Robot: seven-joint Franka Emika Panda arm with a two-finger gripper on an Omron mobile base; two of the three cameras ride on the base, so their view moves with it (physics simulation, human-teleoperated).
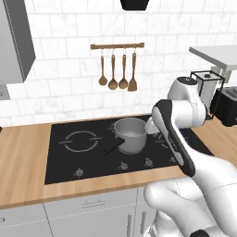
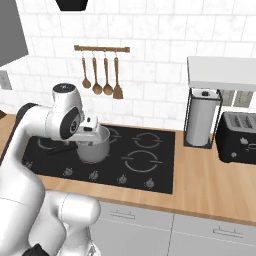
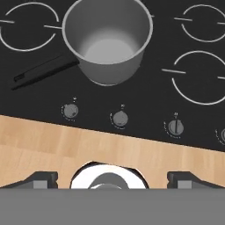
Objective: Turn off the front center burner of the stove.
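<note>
The stove (image 1: 69, 159) is a wide black glass cooktop with white ring markings, set in a wooden counter. Small grey knobs run along its front edge (image 3: 120, 118) (image 1: 123, 165) (image 2: 121, 179). A steel pot (image 3: 107, 39) (image 1: 131, 134) with a long black handle stands on a ring near the centre. My gripper (image 3: 113, 180) hangs above the counter's front edge, looking down at the knob row. Its fingertips (image 3: 41, 179) stand wide apart, open and holding nothing. One knob (image 3: 176, 127) to the right shows a dark bar across its face.
Wooden spoons hang on a rail (image 1: 117, 46) on the tiled wall. A paper towel holder (image 2: 200, 117) and a black toaster (image 2: 239, 137) stand on the counter to the right of the cooktop. Drawers (image 2: 135, 220) sit below the counter.
</note>
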